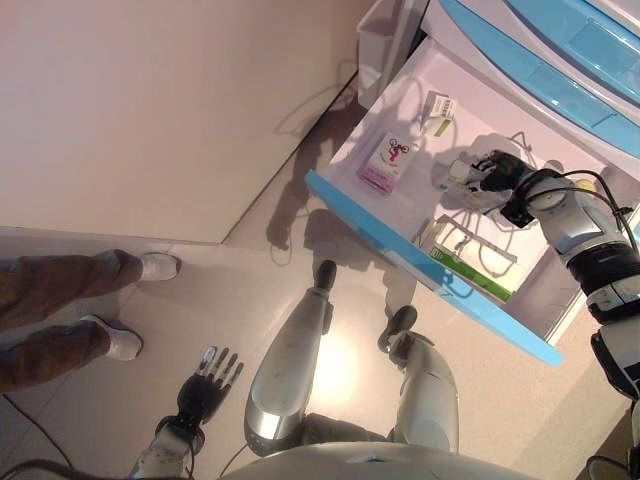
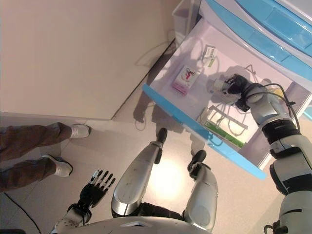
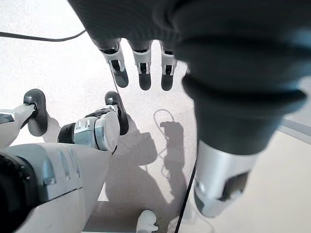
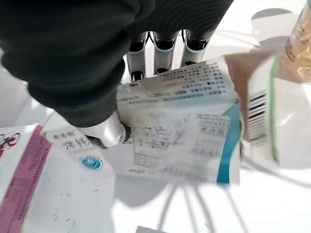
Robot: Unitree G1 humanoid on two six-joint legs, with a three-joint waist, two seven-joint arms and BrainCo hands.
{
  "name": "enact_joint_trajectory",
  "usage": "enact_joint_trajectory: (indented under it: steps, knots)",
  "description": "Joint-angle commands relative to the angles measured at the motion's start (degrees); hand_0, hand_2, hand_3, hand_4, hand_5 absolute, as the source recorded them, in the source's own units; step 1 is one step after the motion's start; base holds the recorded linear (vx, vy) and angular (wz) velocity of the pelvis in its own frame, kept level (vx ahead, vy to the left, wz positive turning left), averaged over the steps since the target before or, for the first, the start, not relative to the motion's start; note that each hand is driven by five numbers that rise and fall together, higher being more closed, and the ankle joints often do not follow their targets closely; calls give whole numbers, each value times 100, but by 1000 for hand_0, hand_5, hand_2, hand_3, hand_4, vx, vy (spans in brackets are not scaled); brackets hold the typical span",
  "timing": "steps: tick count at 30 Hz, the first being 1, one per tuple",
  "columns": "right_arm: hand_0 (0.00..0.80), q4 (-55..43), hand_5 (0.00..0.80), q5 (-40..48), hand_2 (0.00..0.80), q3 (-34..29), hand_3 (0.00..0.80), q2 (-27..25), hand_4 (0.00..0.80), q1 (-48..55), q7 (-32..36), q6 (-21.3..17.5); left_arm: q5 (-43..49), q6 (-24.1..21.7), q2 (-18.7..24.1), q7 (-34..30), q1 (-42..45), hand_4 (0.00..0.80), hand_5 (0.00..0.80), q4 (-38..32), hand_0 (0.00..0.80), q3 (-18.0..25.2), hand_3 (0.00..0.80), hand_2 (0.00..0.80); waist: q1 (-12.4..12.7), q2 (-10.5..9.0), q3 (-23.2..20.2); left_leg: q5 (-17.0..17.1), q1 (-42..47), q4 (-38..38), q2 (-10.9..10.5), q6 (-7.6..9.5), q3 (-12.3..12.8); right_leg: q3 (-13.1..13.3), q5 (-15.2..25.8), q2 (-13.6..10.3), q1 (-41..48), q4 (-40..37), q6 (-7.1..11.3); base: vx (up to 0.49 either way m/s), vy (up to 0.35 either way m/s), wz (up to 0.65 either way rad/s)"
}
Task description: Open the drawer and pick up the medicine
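The white drawer with a blue front (image 1: 400, 248) stands pulled open. My right hand (image 1: 497, 176) is inside it, with thumb and fingers pinched on a white medicine box (image 1: 458, 176) that has a teal stripe and a barcode. The right wrist view shows that box (image 4: 184, 126) held between my thumb and fingers, close above the drawer floor. My left hand (image 1: 207, 383) hangs low at the lower left over the floor, with its fingers (image 3: 141, 73) straight and empty.
In the drawer lie a pink and white box (image 1: 387, 162), a small white and green box (image 1: 437, 112), a long green and white box (image 1: 470, 262) near the front, and a yellowish bottle (image 4: 301, 43). A person's legs (image 1: 70, 300) stand at the left.
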Motion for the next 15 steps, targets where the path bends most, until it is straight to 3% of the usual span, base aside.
enact_joint_trajectory:
  steps: [1, 15]
  knots:
    - [800, 153, 800, -225, 800, 167, 800, -189, 800, -215, -10, -87, 7, -29, 183, -52, 418, 0, 0, -108, 0, -239, 0, 0, 116, 174, -313, -406, 147, 68, 55, 111, -20, 42, -76, 211, -167, 541, -278, 0, 0, 0]
    - [800, -261, 800, -499, 800, 81, 800, -301, 800, -95, -174, -438, -26, -29, 202, 31, 414, 0, 0, -259, 0, -226, 0, 0, 38, 124, -313, -411, 163, 42, 89, 109, 17, 72, -32, 227, -164, 484, -236, 0, 0, 0]
